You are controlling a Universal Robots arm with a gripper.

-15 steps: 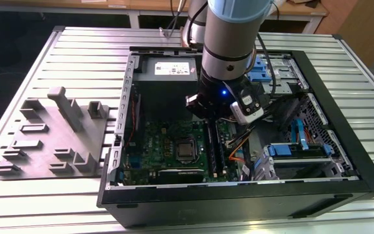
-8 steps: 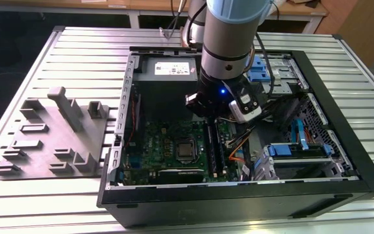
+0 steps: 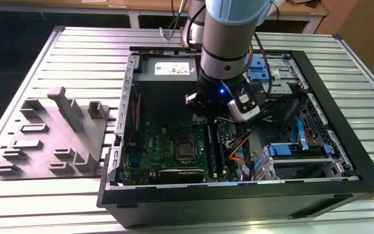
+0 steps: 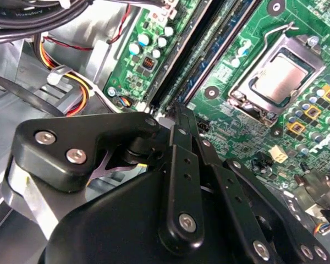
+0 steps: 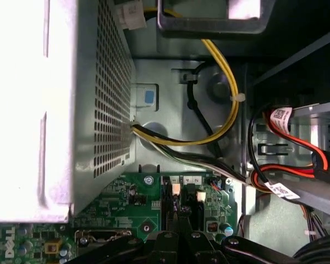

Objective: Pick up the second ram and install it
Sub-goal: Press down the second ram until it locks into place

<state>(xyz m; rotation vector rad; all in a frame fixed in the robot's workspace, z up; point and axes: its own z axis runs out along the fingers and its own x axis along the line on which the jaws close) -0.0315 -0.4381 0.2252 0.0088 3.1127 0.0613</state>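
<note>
Gripper [image 3: 212, 122] position, as seen from the exterior view: reached down on the arm [image 3: 229, 44] into the open computer case [image 3: 317, 97], just above the green motherboard [image 3: 167, 141]. Hung over the far end of the memory slots [image 3: 221, 152], to the exterior view's right of the processor socket [image 3: 185, 149] and nearer than the grey power supply [image 3: 167, 68] at the far wall.

Showed the fingers [image 4: 181, 165] drawn tight together in the second wrist view, tips meeting in one narrow point right at the end of the slots [image 4: 209, 55]. Clasped nothing visible between them.

Found the second ram [image 3: 211, 146] standing on edge in a slot, a long dark strip running from beneath the gripper toward the near wall of the case. Could not tell whether the closed tips touched its top edge or stopped just above it.

Caught, in the first wrist view, the white slot latches [image 5: 176, 188] just beyond the tips, the perforated side of the power supply [image 5: 104, 110], and yellow and black cables [image 5: 223, 82] curving across the metal wall behind.

Saw a grey fixture block [image 3: 50, 136] lying on the slatted table [image 3: 76, 44] at the exterior view's left of the case, well apart from the gripper.
</note>
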